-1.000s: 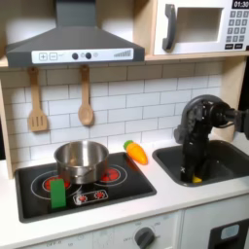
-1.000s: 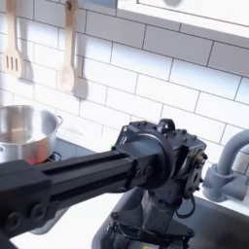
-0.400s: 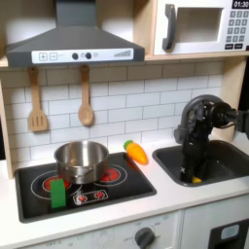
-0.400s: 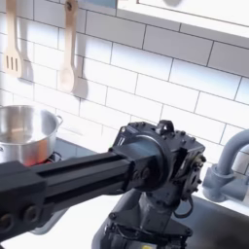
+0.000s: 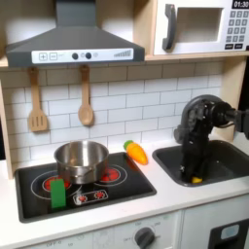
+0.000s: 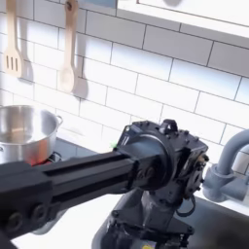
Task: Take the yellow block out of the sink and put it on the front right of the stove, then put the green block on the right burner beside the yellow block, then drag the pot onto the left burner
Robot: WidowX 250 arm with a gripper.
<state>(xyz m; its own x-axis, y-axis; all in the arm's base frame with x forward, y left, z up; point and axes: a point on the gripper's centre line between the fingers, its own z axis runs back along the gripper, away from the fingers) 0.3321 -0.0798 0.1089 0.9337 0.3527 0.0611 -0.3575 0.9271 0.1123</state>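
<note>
tool (image 5: 195, 175) down in sink (image 5: 229, 165) at yellow block (image 5: 197, 179).

Back wall (image 5: 126, 97): white brick-pattern tiles with grey joints, seen in both exterior views. A grey range hood (image 5: 73, 39) with dark knobs is mounted at the first exterior view's upper left. A microwave (image 5: 199, 27) with a keypad sits in a pale wood surround at the first exterior view's upper right. Two wooden utensils hang on the tiles below the hood: a slotted spatula (image 5: 37, 102) and a spoon (image 5: 86, 97). The bench (image 5: 146, 204) is white. Below it, white cabinet fronts carry a round grey knob (image 5: 145, 236). Lighting is uneven, with distinct shadows on the tiles.
</note>
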